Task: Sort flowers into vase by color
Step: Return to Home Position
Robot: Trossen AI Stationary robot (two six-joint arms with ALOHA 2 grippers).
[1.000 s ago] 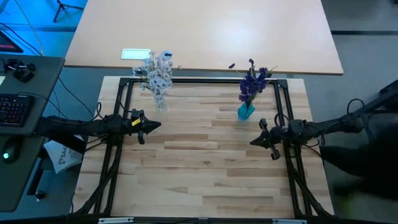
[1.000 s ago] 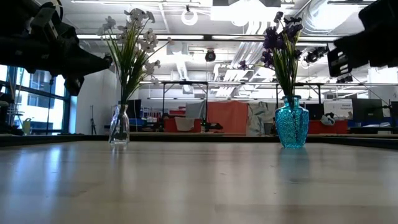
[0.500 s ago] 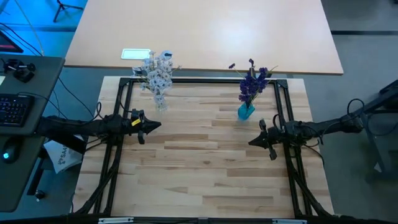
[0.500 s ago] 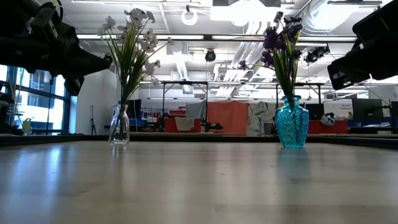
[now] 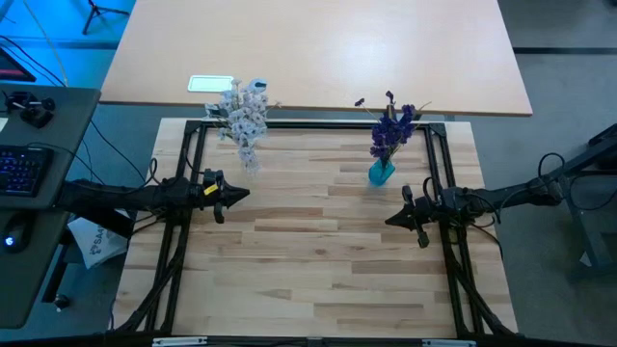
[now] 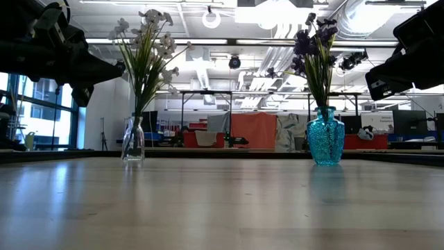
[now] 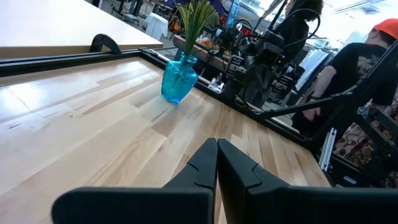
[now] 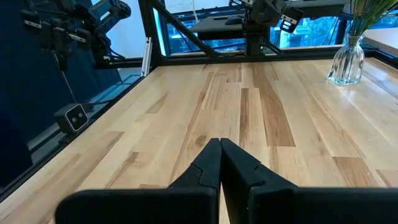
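The pale whitish-blue flowers [image 5: 243, 114] stand with their stems in a clear glass vase [image 6: 132, 141] at the table's far left. The dark purple flowers [image 5: 390, 127] stand in a turquoise vase [image 5: 381, 173] at the far right; the turquoise vase also shows in the left wrist view [image 7: 179, 78]. My left gripper [image 5: 245, 194] is shut and empty above the table's left side. My right gripper [image 5: 390, 220] is shut and empty above the right side, near the turquoise vase.
A black metal frame [image 5: 183, 183] runs along the table's left, right and far edges. A larger pale table [image 5: 318, 48] with a white flat object [image 5: 210, 84] lies behind. A person in an orange cap [image 7: 379, 56] stands beyond the right edge.
My right gripper has gone a little down and toward the table's near edge, then kept still. The flowers and vases have not moved.
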